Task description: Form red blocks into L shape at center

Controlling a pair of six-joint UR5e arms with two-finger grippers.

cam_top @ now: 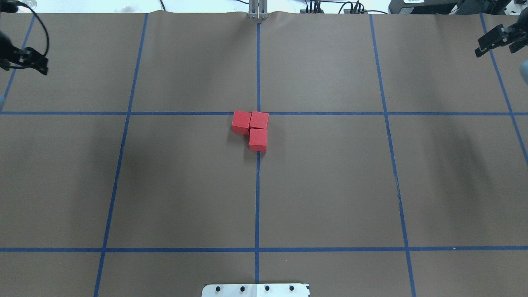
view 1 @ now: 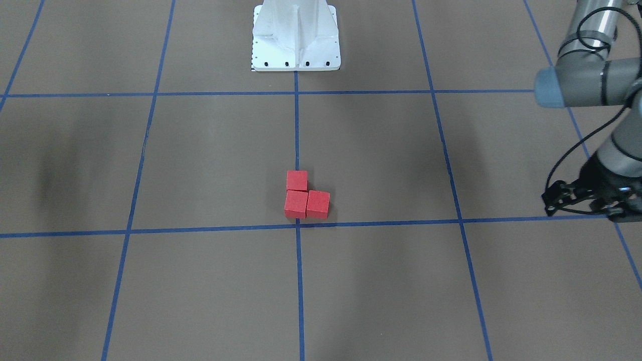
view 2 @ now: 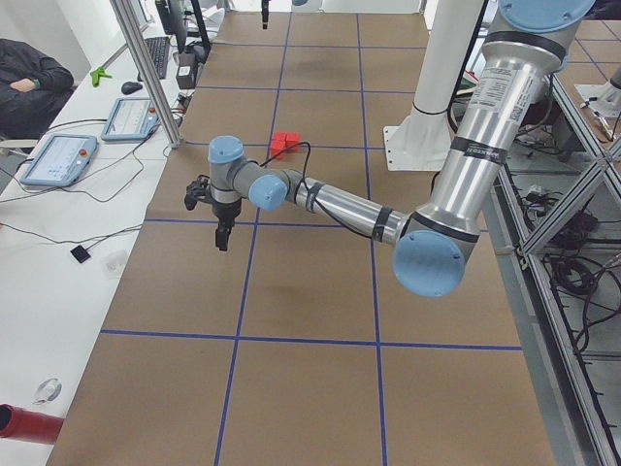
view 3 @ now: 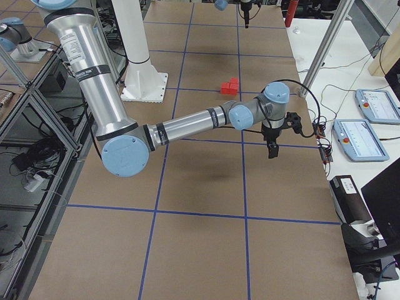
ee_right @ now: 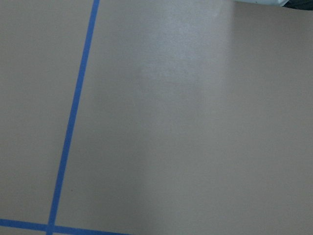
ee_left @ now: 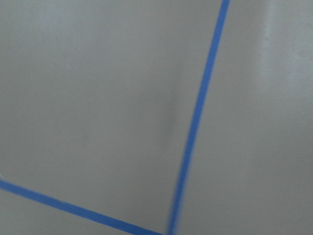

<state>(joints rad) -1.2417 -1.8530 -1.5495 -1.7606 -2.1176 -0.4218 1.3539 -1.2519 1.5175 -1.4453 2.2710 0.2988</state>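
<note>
Three red blocks [cam_top: 259, 120] lie touching in an L just on the robot's side of the center tape crossing [cam_top: 258, 113]: two side by side along the cross line and a third [cam_top: 258, 140] in front of the right one, on the middle line. They also show in the front view [view 1: 306, 196]. My left gripper [cam_top: 43, 68] hangs far off at the table's left end, its fingers apart and empty; it also shows in the front view [view 1: 547, 203]. My right gripper [cam_top: 478, 49] hangs at the far right end, fingers apart and empty. Both wrist views show only bare surface and tape.
The white robot base plate [cam_top: 255, 290] sits at the near edge of the brown surface. Operators' tables with tablets [view 2: 60, 157] stand past the far edge. Blue tape lines mark a grid on the brown paper.
</note>
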